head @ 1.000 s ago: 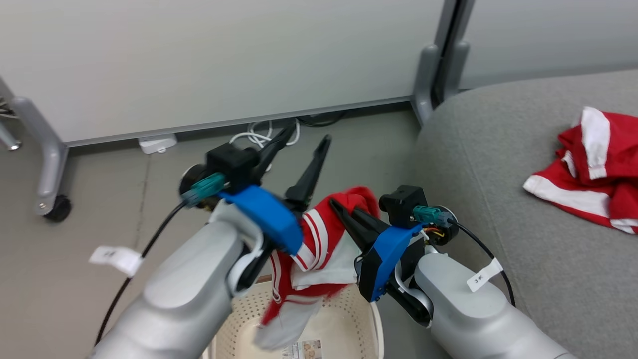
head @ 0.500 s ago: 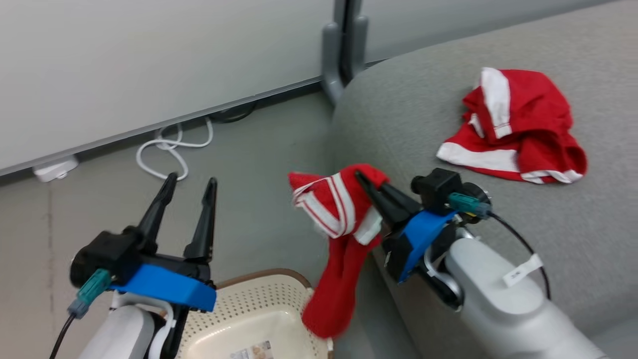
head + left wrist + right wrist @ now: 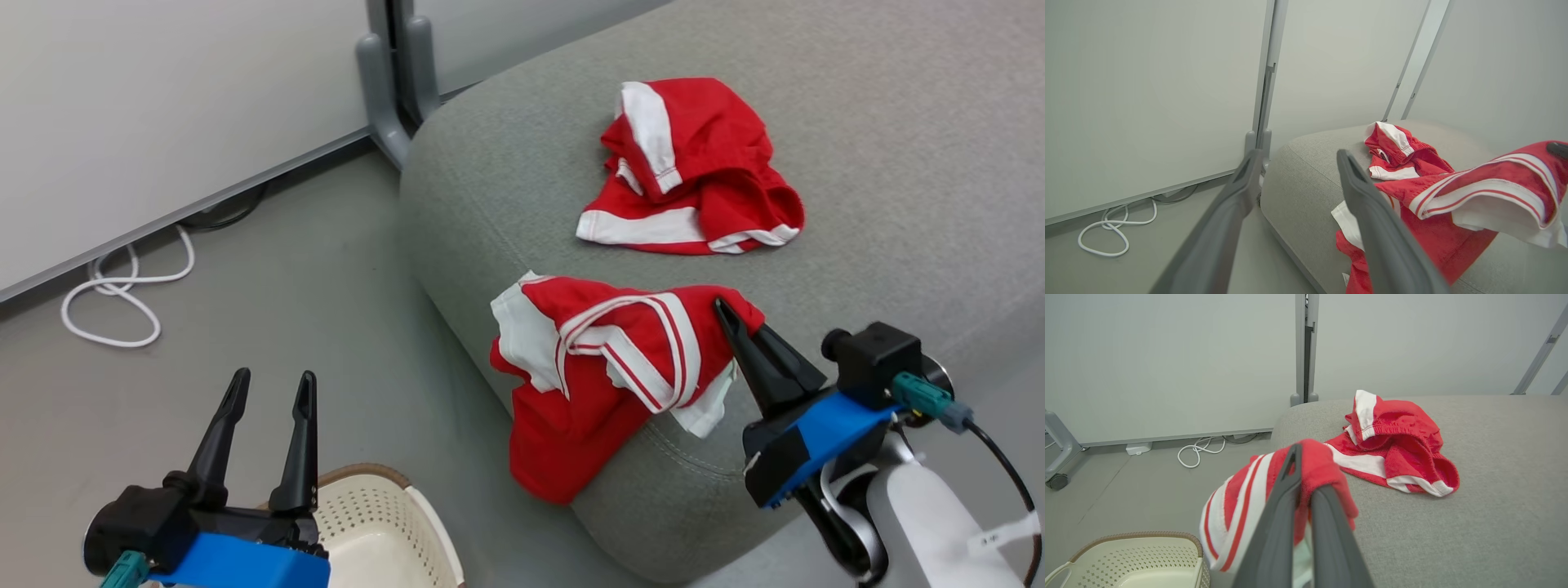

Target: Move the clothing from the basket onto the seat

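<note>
My right gripper [image 3: 723, 307] is shut on a red clothing piece with white stripes [image 3: 620, 359]. That piece drapes over the near left corner of the grey seat [image 3: 898, 163], part of it hanging down the side. Another red and white garment [image 3: 694, 171] lies crumpled farther back on the seat. The right wrist view has the shut gripper [image 3: 1304, 473] with the striped cloth [image 3: 1241, 498] bunched around its fingers. The cream basket [image 3: 375, 531] sits on the floor at the lower left. Just above its rim my left gripper [image 3: 269, 388] stands open and empty.
A white cable [image 3: 122, 286] coils on the grey floor by the pale partition wall. A grey partition foot [image 3: 384, 106] stands close to the seat's far left corner. In the right wrist view a castor [image 3: 1057, 482] stands at the far left.
The head camera has swung right. My right gripper has carried the striped garment from above the basket to the seat's corner. The left gripper stays open and sits lower, by the basket.
</note>
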